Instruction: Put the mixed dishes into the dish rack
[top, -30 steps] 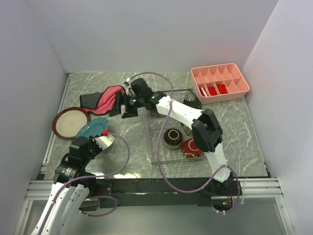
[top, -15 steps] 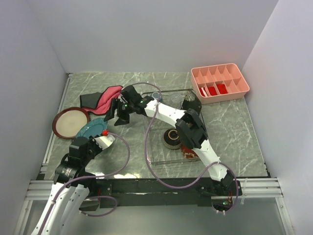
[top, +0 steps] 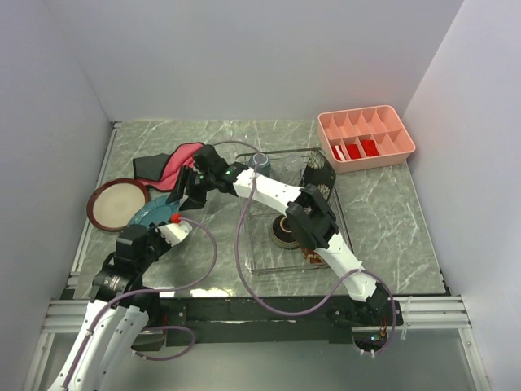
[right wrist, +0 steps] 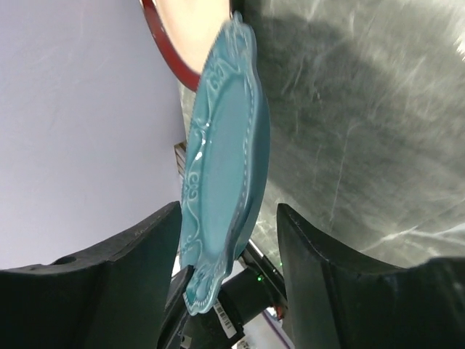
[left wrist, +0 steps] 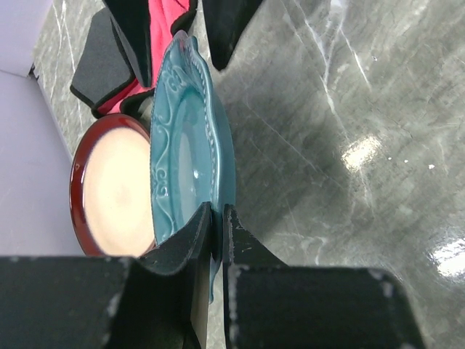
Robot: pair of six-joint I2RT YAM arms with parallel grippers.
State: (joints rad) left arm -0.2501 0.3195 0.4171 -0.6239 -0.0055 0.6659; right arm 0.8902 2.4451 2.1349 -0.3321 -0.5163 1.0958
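Found the round blue plate (left wrist: 190, 145) raised on edge over the left part of the table (top: 383, 204), outside the dish rack (top: 262, 244). Pinched at its near rim by the left gripper (left wrist: 218, 227), jaws clamped tight on the rim. Straddled at its far rim by the right gripper (right wrist: 229, 211), jaws spread wide. From the right wrist, a clear gap on one finger's side; contact on the other side not determinable.

Seen only from the top view:
- dark cream-lined bowl (top: 285, 230) inside the rack
- red bowl (top: 313, 257) half hidden under the right arm
- square dark plate (top: 317, 173) upright at the rack's back
- grey-blue mug (top: 260, 160) at its back left corner

Seen best from the left wrist: round dark-rimmed plate (left wrist: 109, 190) flat on the table, just beside the blue plate's lower edge; touching or not, cannot tell. Red-pink cloth (top: 175, 163) beyond it. Side wall (left wrist: 22, 145) close on that side; open marble toward the rack.
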